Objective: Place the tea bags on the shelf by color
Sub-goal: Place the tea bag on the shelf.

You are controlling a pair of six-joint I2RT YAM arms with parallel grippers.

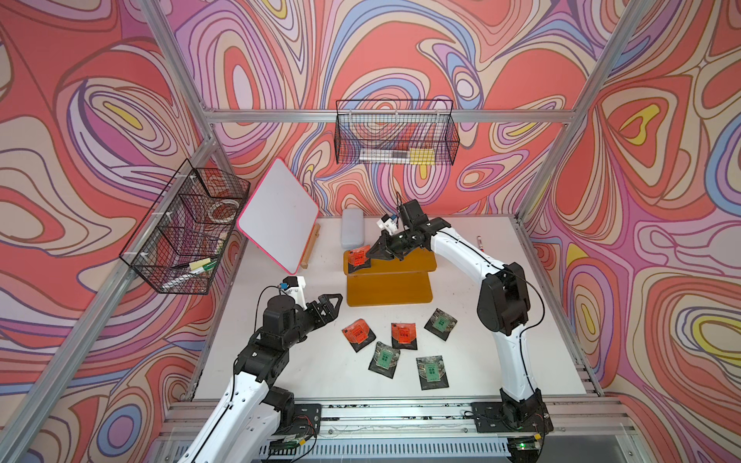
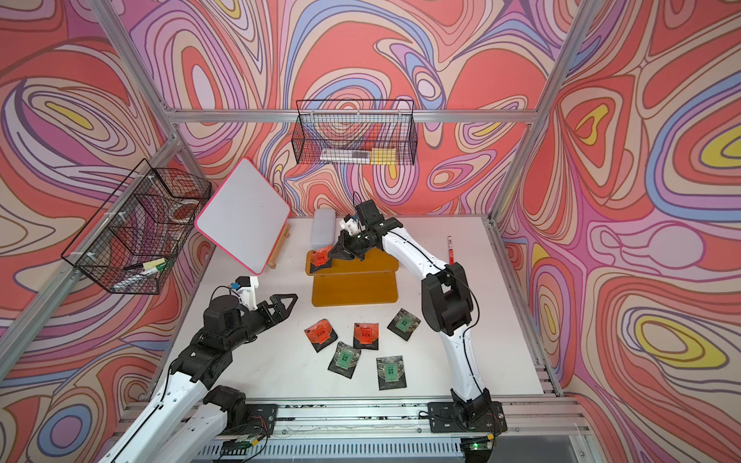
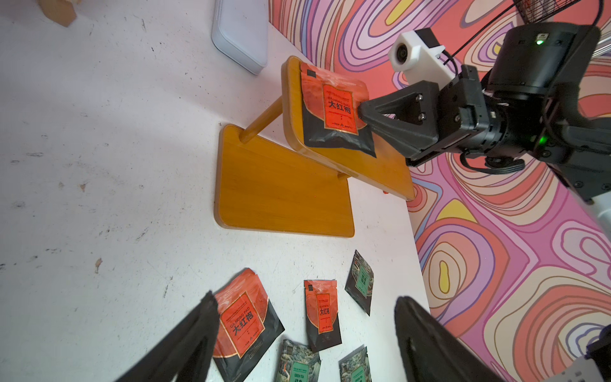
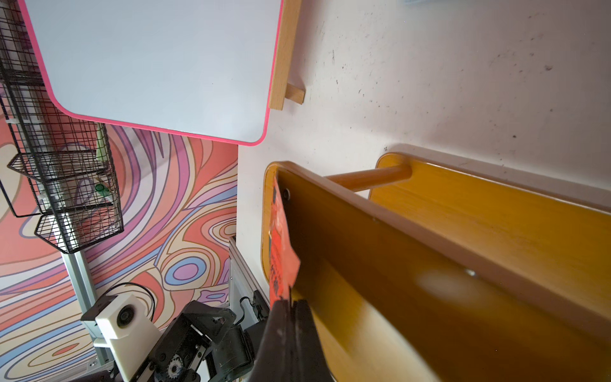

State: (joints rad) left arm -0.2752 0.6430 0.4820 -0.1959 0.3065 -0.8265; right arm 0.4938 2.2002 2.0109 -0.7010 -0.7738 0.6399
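Observation:
The mustard-yellow shelf (image 1: 389, 289) stands mid-table in both top views. My right gripper (image 1: 371, 254) is shut on the edge of an orange-red tea bag (image 1: 358, 258), which lies over the left end of the upper tier (image 3: 390, 165). The right wrist view shows that bag (image 4: 281, 244) edge-on, pinched in the right gripper (image 4: 291, 302). On the table in front of the shelf lie two orange-red tea bags (image 1: 358, 334) (image 1: 403, 334) and three green ones (image 1: 441, 324) (image 1: 384, 358) (image 1: 432, 372). My left gripper (image 1: 335, 304) hovers open, left of them, holding nothing (image 3: 305, 297).
A white pink-edged board (image 1: 278, 216) leans at the back left on a wooden stand. A pale grey case (image 1: 352, 228) lies behind the shelf. A red marker pen (image 1: 481, 242) lies at the back right. Black wire baskets hang on the left (image 1: 180, 228) and the back wall (image 1: 395, 134).

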